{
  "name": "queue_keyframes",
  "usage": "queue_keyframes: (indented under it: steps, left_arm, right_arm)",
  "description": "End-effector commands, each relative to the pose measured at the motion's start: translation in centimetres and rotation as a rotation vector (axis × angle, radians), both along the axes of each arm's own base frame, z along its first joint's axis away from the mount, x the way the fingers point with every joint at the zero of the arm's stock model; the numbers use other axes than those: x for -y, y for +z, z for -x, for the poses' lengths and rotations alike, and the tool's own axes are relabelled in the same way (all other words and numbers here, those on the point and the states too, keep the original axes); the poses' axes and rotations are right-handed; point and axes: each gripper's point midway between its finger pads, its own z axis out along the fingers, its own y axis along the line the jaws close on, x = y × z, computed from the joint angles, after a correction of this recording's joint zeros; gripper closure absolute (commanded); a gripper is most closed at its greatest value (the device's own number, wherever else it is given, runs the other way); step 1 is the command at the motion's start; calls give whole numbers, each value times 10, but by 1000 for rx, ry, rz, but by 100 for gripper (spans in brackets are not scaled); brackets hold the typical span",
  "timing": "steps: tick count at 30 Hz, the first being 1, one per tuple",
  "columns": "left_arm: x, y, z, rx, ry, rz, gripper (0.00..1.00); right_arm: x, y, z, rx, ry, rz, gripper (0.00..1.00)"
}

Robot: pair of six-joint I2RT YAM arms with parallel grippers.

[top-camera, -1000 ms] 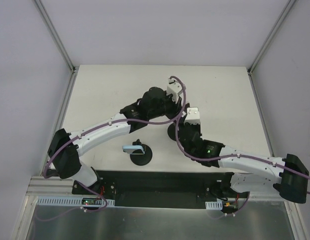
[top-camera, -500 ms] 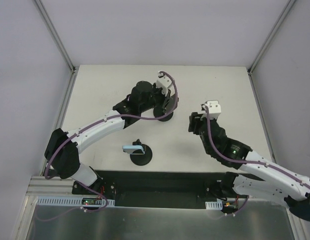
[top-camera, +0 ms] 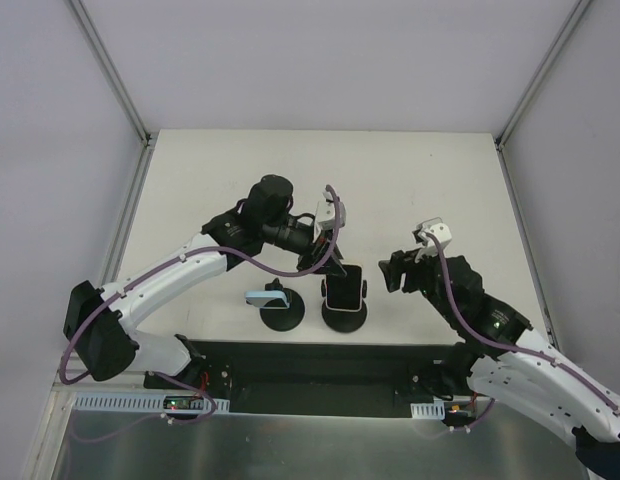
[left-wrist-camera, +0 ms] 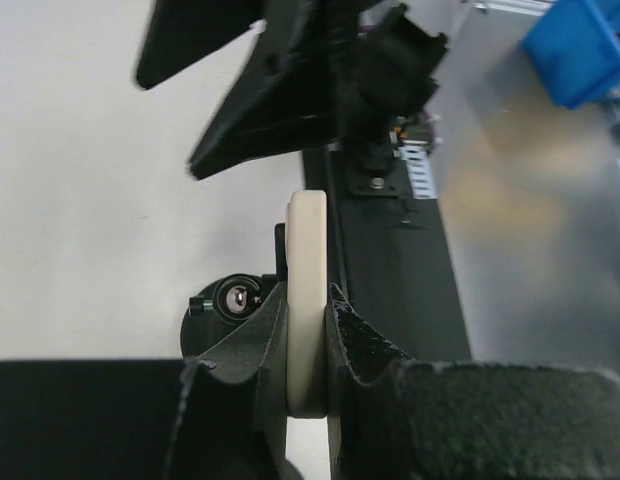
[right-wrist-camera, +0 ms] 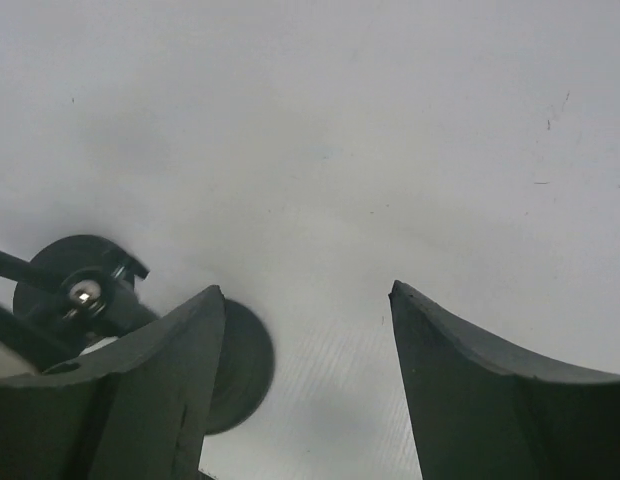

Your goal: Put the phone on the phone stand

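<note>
My left gripper (left-wrist-camera: 308,290) is shut on a cream phone (left-wrist-camera: 308,300), seen edge-on and upright between the fingers. Past the phone lies the round black base of a phone stand (left-wrist-camera: 222,300). From above, the left gripper (top-camera: 325,258) hangs just behind this stand (top-camera: 344,298) and hides little of the phone there. My right gripper (top-camera: 395,272) hovers to the right of the stand, open and empty. Its wrist view shows the fingers spread wide (right-wrist-camera: 307,290) over bare table.
A second black stand (top-camera: 281,312) holding a light blue phone (top-camera: 261,297) sits left of the first one. A black strip (top-camera: 320,368) runs along the table's near edge. Round black stand bases (right-wrist-camera: 75,285) show at the left of the right wrist view.
The right gripper opened and drew back to the right. The left gripper swung from mid-table toward the near edge with the phone. The stand now sits nearer the front.
</note>
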Motion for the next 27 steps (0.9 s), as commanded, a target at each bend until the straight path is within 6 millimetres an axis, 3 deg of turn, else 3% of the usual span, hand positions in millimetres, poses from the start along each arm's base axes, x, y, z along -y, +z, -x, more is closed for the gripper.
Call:
queue_keyframes:
  steps: [1, 5, 7, 8, 11, 19, 23, 25, 27]
  left_arm:
    - [-8, 47, 44, 6, -185, 132, 100]
    - [-1, 36, 42, -14, -134, 90, 100]
    - [3, 34, 36, 9, -70, 73, 100]
    - [6, 30, 21, 25, 24, 48, 100]
    - [10, 30, 15, 57, 74, 40, 100]
    - [15, 16, 20, 97, 83, 27, 100]
    - [13, 19, 25, 86, 69, 37, 100]
    - [10, 19, 28, 83, 66, 32, 54]
    - [5, 27, 28, 98, 89, 48, 26]
  right_arm:
    - [-10, -10, 7, -38, 66, 0, 31]
    - [-17, -16, 11, -69, 93, -23, 32]
    - [-16, -18, 13, -71, 92, -40, 32]
    - [-16, -17, 14, -67, 92, -45, 32]
    - [-13, -16, 14, -57, 84, -56, 32]
    - [-13, -22, 17, -67, 93, -59, 33]
    - [-14, -27, 19, -75, 102, -55, 33]
    - [-14, -24, 20, -72, 103, -61, 32]
    - [-10, -14, 20, -52, 90, -72, 28]
